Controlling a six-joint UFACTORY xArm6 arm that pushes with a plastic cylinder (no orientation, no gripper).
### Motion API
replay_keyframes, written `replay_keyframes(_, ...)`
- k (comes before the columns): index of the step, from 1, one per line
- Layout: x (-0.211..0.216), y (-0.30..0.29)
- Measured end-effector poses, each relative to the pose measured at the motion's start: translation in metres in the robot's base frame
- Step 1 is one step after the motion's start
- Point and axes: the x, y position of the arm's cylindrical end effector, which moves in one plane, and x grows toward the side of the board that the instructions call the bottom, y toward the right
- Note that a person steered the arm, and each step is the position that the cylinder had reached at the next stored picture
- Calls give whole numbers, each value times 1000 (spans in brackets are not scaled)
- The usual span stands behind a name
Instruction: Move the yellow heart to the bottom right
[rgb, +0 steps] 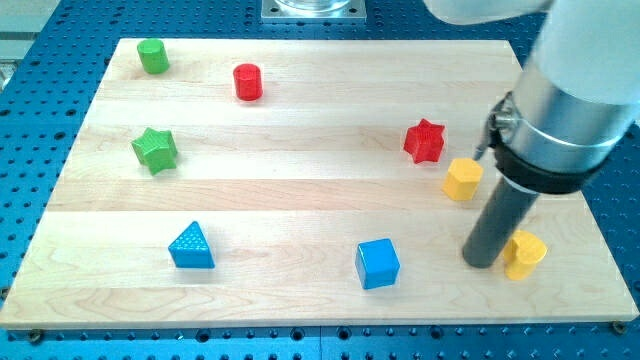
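Camera view: tip (482, 264) is pressed beside yellow heart (525, 254), its left, pushing step underway; further nudging toward counter (300, 300) bottom right is needed. No pincer is fitted.

tool tip (481, 262) on the counter (300, 290), touching the left side of the yellow heart (525, 253) near the view's bottom right | yellow hexagon (462, 179) above, beside red star (424, 140) | blue cube (377, 263) bottom centre | blue triangle (191, 246), green star (155, 149), green cylinder (153, 56), red cylinder (247, 82) on the left half
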Motion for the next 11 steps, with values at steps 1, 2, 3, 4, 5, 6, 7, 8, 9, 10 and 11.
replay_keyframes(1,20,20)
replay_keyframes(2,23,27)
replay_keyframes(3,15,25)
replay_keyframes(4,3,29)
replay_keyframes(5,-10,29)
replay_keyframes(6,-10,45)
replay_keyframes(7,-6,45)
replay_keyframes(8,6,51)
replay_keyframes(9,19,51)
replay_keyframes(10,8,4)
replay_keyframes(11,-28,-45)
